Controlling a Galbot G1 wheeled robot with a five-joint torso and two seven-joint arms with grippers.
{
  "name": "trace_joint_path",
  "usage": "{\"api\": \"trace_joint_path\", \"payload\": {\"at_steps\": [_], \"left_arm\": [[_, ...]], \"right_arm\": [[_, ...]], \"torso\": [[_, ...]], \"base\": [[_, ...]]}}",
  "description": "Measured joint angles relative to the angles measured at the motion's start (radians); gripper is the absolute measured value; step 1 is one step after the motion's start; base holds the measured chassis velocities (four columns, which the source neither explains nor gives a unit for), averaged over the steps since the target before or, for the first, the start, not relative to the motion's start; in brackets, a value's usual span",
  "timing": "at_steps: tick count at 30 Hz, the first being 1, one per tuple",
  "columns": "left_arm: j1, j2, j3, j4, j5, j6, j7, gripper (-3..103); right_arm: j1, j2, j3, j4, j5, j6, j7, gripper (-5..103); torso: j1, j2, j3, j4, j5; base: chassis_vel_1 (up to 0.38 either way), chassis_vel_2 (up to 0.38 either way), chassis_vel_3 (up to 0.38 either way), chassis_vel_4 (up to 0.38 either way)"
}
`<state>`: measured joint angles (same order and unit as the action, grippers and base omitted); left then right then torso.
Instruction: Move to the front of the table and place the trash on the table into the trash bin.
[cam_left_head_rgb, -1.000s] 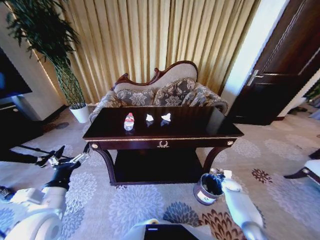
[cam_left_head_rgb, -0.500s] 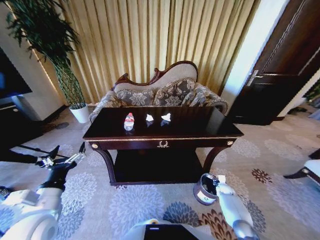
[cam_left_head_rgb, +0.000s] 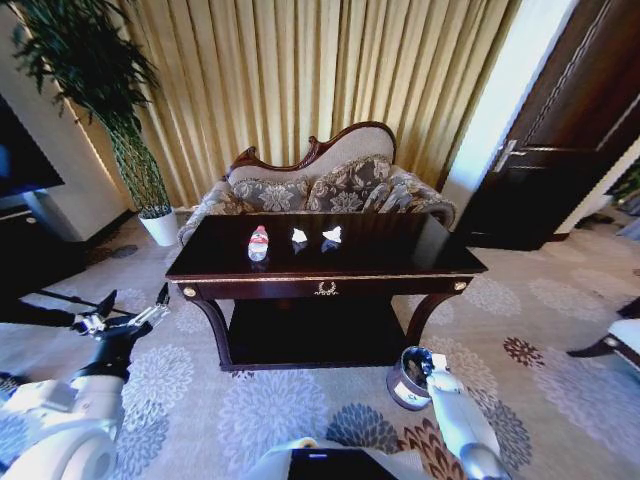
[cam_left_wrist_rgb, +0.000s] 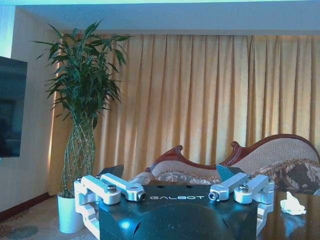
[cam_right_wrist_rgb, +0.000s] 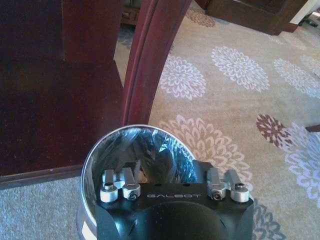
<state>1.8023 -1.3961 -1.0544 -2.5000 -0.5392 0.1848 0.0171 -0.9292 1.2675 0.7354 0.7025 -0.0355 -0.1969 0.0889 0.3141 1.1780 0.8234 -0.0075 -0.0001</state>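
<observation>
Dark, glossy wood makes up the table (cam_left_head_rgb: 390, 255), which stands across the middle of the head view in front of a patterned sofa (cam_left_head_rgb: 320, 185) and gold curtains (cam_left_head_rgb: 300, 80). Three pieces of trash lie on its top, left of centre: one small clear bottle (cam_left_head_rgb: 258, 243) with a red-and-white label, standing upright, and two crumpled white paper wads (cam_left_head_rgb: 299, 236) (cam_left_head_rgb: 332, 234) just beside it, in a short row and apart from one another. One of the wads (cam_left_wrist_rgb: 292, 204) also shows in the left wrist view, resting on the tabletop. The single trash bin (cam_left_head_rgb: 406, 383) stands on the flowered carpet by the table's front right leg, lined with a shiny dark bag. The right gripper (cam_left_head_rgb: 428, 364) hangs directly over the bin's mouth, and in the right wrist view its fingers (cam_right_wrist_rgb: 131, 189) are spread apart above the liner with nothing between them. The left gripper (cam_left_head_rgb: 128, 315) is held out at the left, off the table's left end, its two fingers splayed wide and empty. One tall potted plant (cam_left_head_rgb: 100, 90) stands in the left corner.
</observation>
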Motion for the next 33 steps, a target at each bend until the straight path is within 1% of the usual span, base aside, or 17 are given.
{"api": "trace_joint_path", "payload": {"at_steps": [2,3,5,6,8,9,17,20,22,24,25,26,27,28,29,30,33], "left_arm": [[0.000,0.000,-0.004,0.000,-0.007,-0.001,0.000,100],[0.000,0.000,-0.005,0.000,-0.008,-0.001,0.000,100],[0.001,0.001,-0.008,0.000,-0.013,-0.001,0.001,100],[0.001,0.001,-0.008,0.000,-0.013,-0.001,0.001,100],[0.001,0.001,-0.009,0.002,-0.014,-0.001,0.001,100],[0.001,0.001,-0.009,0.002,-0.015,-0.001,0.001,100],[0.001,0.002,-0.019,0.002,-0.023,-0.002,0.003,100],[0.002,0.004,-0.024,0.002,-0.028,-0.003,0.003,100],[0.002,0.005,-0.027,0.002,-0.034,-0.004,0.003,100],[0.002,0.005,-0.028,0.002,-0.037,-0.006,0.003,100],[0.002,0.005,-0.028,0.002,-0.037,-0.006,0.003,100],[0.004,0.005,-0.029,0.002,-0.037,-0.007,0.003,100],[0.005,0.006,-0.029,0.003,-0.038,-0.008,0.004,100],[0.007,0.006,-0.030,0.003,-0.039,-0.009,0.005,100],[0.007,0.006,-0.030,0.003,-0.039,-0.009,0.005,100],[0.008,0.007,-0.032,0.003,-0.041,-0.009,0.005,100],[0.011,0.011,-0.034,0.004,-0.048,-0.011,0.006,100]], "right_arm": [[-0.002,0.000,0.000,0.007,0.000,-0.003,0.000,73],[-0.004,0.000,0.000,0.010,0.000,-0.005,0.000,73],[-0.011,0.000,0.000,0.021,0.000,-0.016,0.000,84],[-0.011,0.000,0.000,0.021,0.000,-0.016,0.000,84],[-0.013,-0.001,0.000,0.025,0.001,-0.019,0.000,95],[-0.014,-0.001,0.001,0.025,0.001,-0.020,0.000,98],[-0.016,-0.002,0.004,0.023,0.008,-0.020,-0.001,100],[-0.028,-0.003,0.004,0.039,0.025,-0.020,-0.004,100],[-0.070,-0.012,0.003,0.107,0.069,-0.023,-0.035,100],[-0.137,-0.023,0.001,0.215,0.158,-0.025,-0.064,100],[-0.137,-0.023,0.001,0.215,0.158,-0.025,-0.064,100],[-0.177,-0.028,0.002,0.277,0.200,-0.025,-0.073,100],[-0.215,-0.032,0.007,0.340,0.223,-0.020,-0.082,100],[-0.248,-0.036,0.013,0.394,0.237,-0.008,-0.092,100],[-0.248,-0.036,0.013,0.394,0.237,-0.008,-0.092,100],[-0.275,-0.040,0.018,0.439,0.255,0.000,-0.100,100],[-0.395,-0.056,0.032,0.649,0.394,0.013,-0.119,100]], "torso": [[0.000,0.000,0.000,0.0000,0.0001],[0.000,0.000,0.000,0.0000,0.0000],[0.000,0.000,0.000,-0.0001,0.0000],[0.000,0.000,0.000,-0.0001,0.0000],[0.000,0.000,0.000,-0.0001,0.0000],[0.000,0.000,0.000,0.0000,0.0001],[0.000,0.000,0.000,0.0000,0.0001],[0.000,0.000,0.000,0.0001,0.0003],[0.000,0.000,0.000,0.0002,0.0002],[0.000,0.000,0.000,-0.0001,0.0001],[0.000,0.000,0.000,-0.0001,0.0001],[0.000,0.000,0.000,-0.0004,0.0001],[0.000,0.000,0.000,-0.0003,0.0001],[0.000,0.000,0.000,0.0000,0.0001],[0.000,0.000,0.000,0.0000,0.0001],[0.000,0.000,0.000,0.0000,0.0001],[0.000,0.000,0.000,0.0000,0.0000]], "base": [[0.000,0.000,0.000,0.000],[0.000,0.000,0.000,0.000],[0.000,0.000,0.000,0.000],[0.000,0.000,0.000,0.000],[0.000,0.000,0.000,0.000],[0.000,0.000,0.000,0.000],[0.000,0.000,0.000,0.000],[0.000,0.000,0.000,0.000],[0.000,0.000,0.000,0.000],[0.000,0.000,0.000,0.000],[0.000,0.000,0.000,0.000],[0.000,0.000,0.000,0.000],[0.000,0.000,0.000,0.000],[0.000,0.000,0.000,0.000],[0.000,0.000,0.000,0.000],[0.000,0.000,0.000,0.000],[0.000,0.000,0.000,0.000]]}}
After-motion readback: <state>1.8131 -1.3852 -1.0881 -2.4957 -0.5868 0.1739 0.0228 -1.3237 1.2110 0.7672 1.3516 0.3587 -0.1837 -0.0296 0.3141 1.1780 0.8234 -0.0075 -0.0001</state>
